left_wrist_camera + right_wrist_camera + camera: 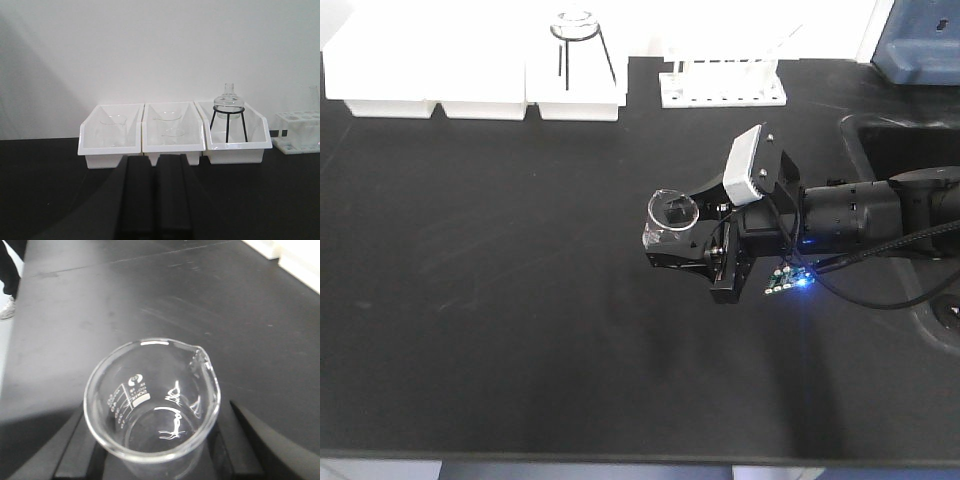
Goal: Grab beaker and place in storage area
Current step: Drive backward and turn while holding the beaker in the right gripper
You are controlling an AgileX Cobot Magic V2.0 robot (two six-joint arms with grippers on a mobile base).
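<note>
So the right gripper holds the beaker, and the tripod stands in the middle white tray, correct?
Not quite: the tripod stands in the rightmost tray, as the left wrist view shows. The right gripper does hold the beaker.

Front: high, looks down on bench [500,300], mid range.
L wrist: low, level, faces trays [172,149].
R wrist: close above beaker [150,407].
Shared: trays, front + L.
</note>
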